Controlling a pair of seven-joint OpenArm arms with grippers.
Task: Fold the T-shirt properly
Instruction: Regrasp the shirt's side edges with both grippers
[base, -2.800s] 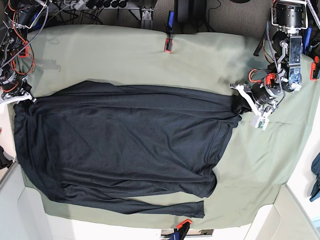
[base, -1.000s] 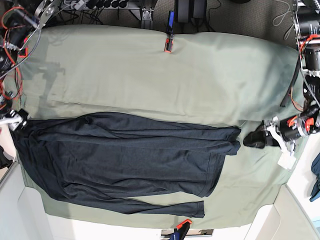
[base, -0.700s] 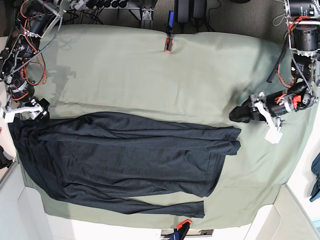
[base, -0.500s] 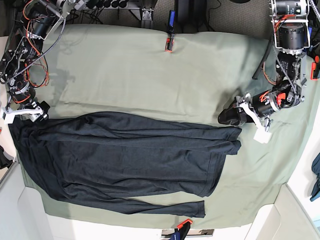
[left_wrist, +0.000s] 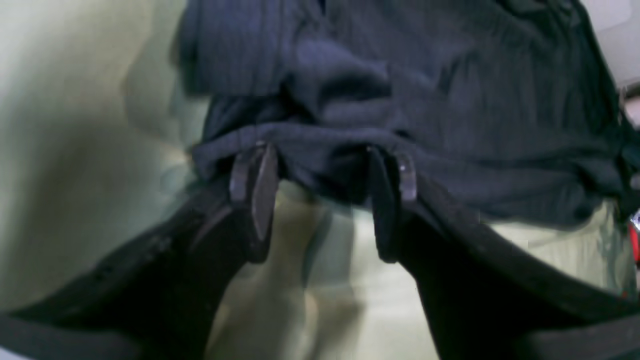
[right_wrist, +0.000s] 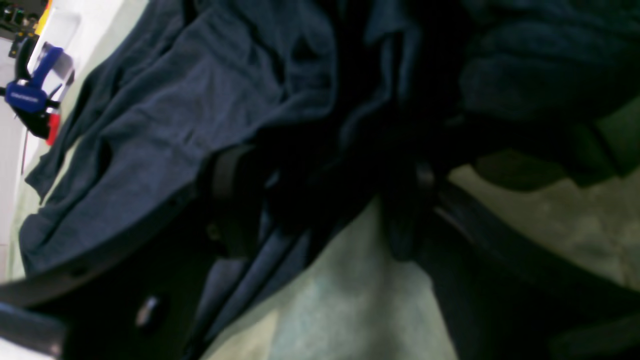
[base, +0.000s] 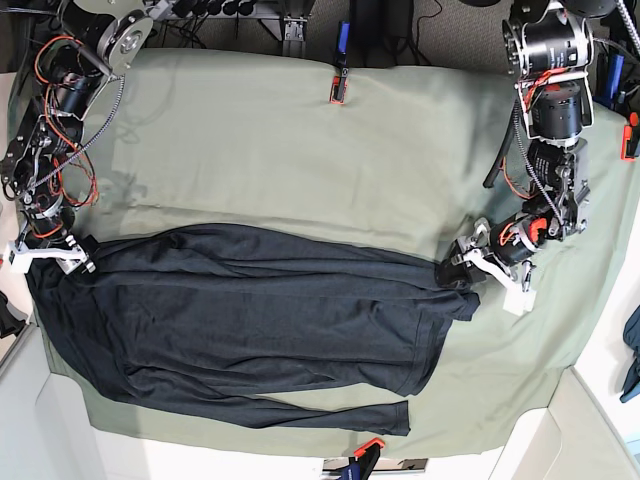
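The dark T-shirt (base: 250, 320) lies flat on the sage-green table cloth (base: 300, 140), long sleeve along its near edge. My left gripper (base: 452, 272) sits at the shirt's upper right corner. In the left wrist view its jaws (left_wrist: 325, 175) stand apart, and the fingertips (left_wrist: 262, 180) touch the bunched hem of the shirt (left_wrist: 425, 90). My right gripper (base: 62, 260) is at the shirt's upper left corner. In the right wrist view it is open (right_wrist: 320, 210), with dark folds of the shirt (right_wrist: 175, 100) reaching in between its fingers.
A red and blue clamp (base: 338, 85) pins the cloth at the far edge, and another clamp (base: 362, 452) at the near edge. A blue cloth scrap (base: 632, 350) hangs past the right edge. Cables and arm bases fill both far corners.
My left gripper swung in from the right and came down onto the shirt's upper right corner. My right gripper lifted, then settled back at the upper left corner. The shirt's far edge shifted toward the near side.
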